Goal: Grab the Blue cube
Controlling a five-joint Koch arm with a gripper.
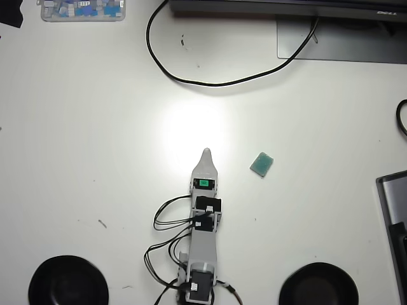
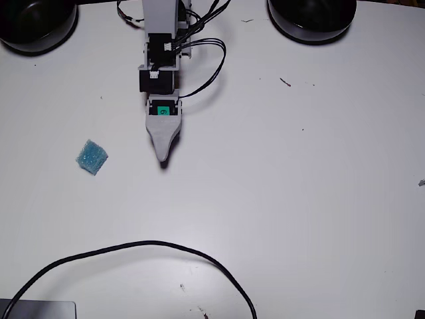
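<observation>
Lying apart: Blue cube (image 1: pixel 262 164), gripper (image 1: pixel 205 152) beside.

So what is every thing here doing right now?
Blue cube: lying free on the table, off to the side of the gripper, untouched.
Gripper: above the table, empty; only one tip shows, so open or shut is unclear.
Black cable: lying loose in a curve.
Two black bowls: upright, look empty.

A white table (image 1: pixel 82 146) carries the Blue cube (image 1: pixel 261 164), a black cable (image 1: pixel 191 79) and two black bowls (image 1: pixel 68 279)
</observation>
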